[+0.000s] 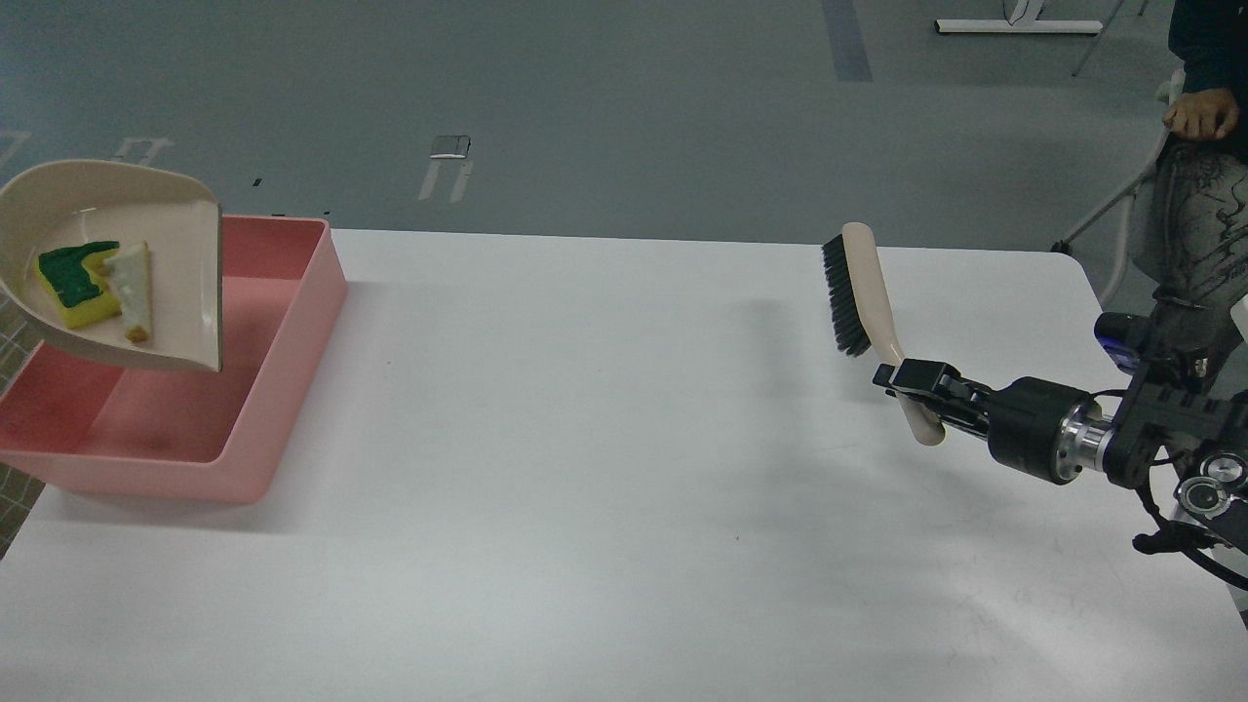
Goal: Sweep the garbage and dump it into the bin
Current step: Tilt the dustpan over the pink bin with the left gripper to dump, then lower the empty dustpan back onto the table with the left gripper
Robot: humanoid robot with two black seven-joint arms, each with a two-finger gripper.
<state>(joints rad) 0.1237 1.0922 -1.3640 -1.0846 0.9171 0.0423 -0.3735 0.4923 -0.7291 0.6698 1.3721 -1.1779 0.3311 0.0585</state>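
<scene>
A beige dustpan [175, 283] hangs tilted over the left part of the pink bin [292, 322], its open lip pointing down and right into the bin. In the pan lie the yellow sponge piece with a green top [76, 283] and the whitish bread-like wedge [132, 292]. The left gripper is out of view past the left edge. My right gripper [912, 382] is shut on the handle of a beige brush with black bristles [858, 292], held above the table at the right.
The white table [585, 439] spans the view, its far edge just behind the bin. A person [1204, 175] stands by a chair beyond the table's far right corner. Grey floor lies behind.
</scene>
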